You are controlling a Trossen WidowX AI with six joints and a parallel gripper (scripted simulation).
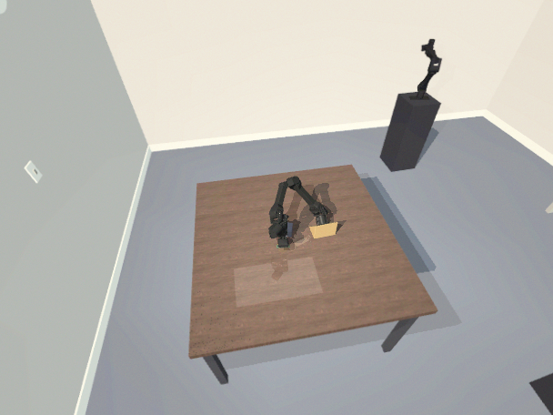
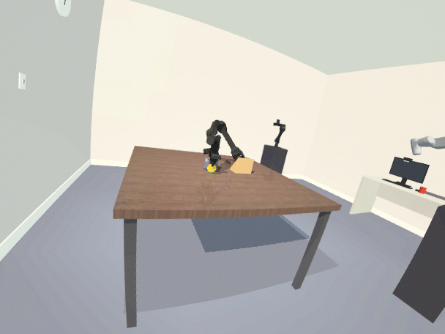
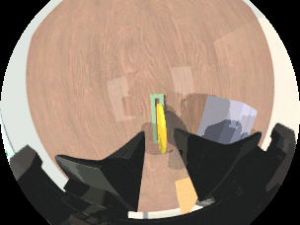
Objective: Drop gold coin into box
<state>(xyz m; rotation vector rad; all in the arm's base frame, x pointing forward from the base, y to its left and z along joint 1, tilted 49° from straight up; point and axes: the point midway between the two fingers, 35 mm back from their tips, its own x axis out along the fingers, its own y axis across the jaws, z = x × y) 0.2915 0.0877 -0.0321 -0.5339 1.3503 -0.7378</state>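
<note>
The gold coin (image 2: 211, 168) (image 3: 162, 129) stands on its edge in the dark-green holder (image 3: 153, 118). In the top view the gripper hides the coin. My gripper (image 1: 283, 246) (image 2: 213, 165) (image 3: 159, 133) is open and points down over the coin. In the wrist view its fingertips lie on either side of the coin's near part, with a gap on both sides; how far down they reach beside it is hard to tell. The closed grey box (image 1: 290, 229) (image 2: 206, 162) (image 3: 217, 111) stands close by the holder, right of the coin in the wrist view. Its slot is not visible.
A tan angular block (image 1: 324, 230) (image 2: 243, 165) (image 3: 185, 194) stands in front of the arm's base (image 1: 320, 210). The wooden table (image 1: 364, 282) (image 2: 165, 194) bears everything. The box is close beside the right finger in the wrist view.
</note>
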